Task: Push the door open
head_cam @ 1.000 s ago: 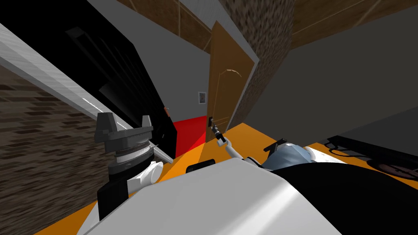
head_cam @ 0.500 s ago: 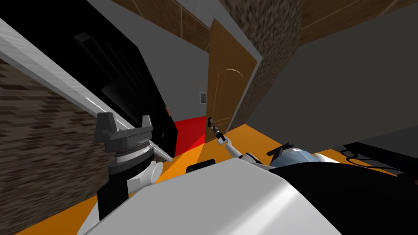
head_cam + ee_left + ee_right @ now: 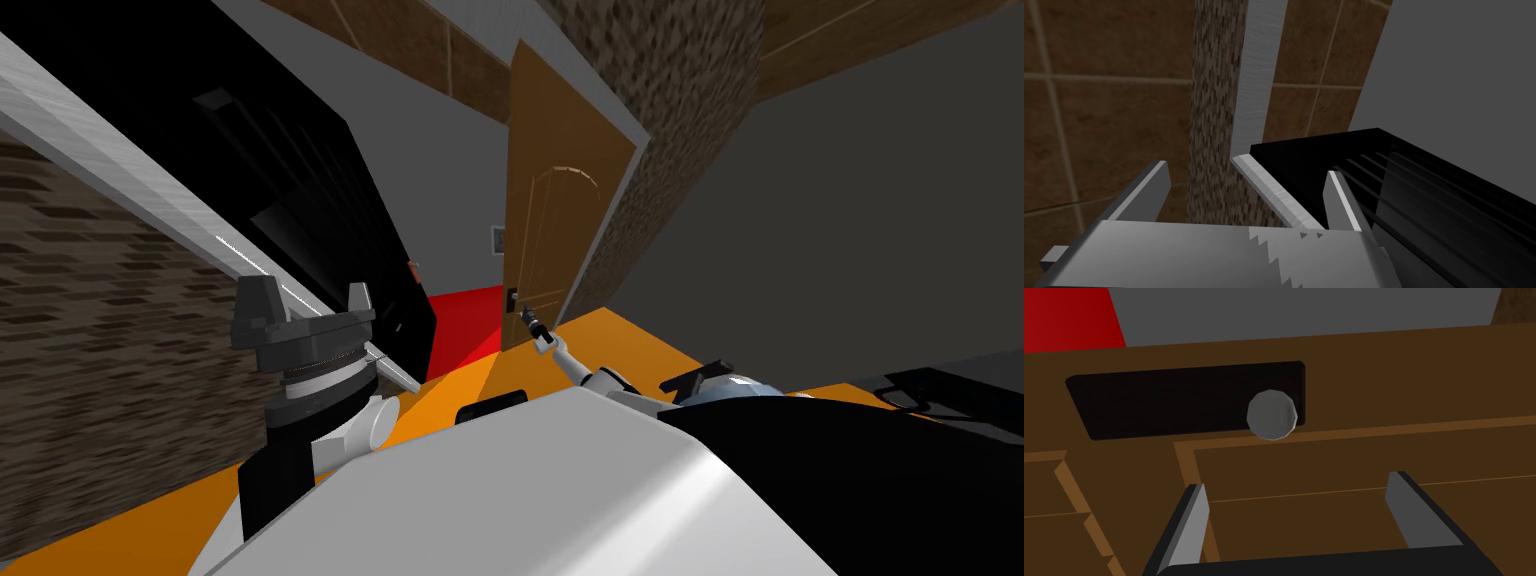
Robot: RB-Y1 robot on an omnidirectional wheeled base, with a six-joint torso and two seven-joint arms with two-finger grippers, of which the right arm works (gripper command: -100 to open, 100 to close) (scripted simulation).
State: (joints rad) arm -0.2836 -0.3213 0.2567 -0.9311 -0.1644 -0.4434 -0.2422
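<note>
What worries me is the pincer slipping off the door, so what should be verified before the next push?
1. Right pincer lined up on the door: ok, it faces the brown panel just beside the grey knob.
2. Fingers touching the panel: cannot tell.
3. Right pincer empty: ok, open with nothing between the fingers.
4. Door ajar: ok, the red floor shows past its free edge.
5. Left pincer out of the way: ok, open and raised on my left, apart from the door.
6. Room for the door to swing further: cannot tell, the far side is hidden.
</note>
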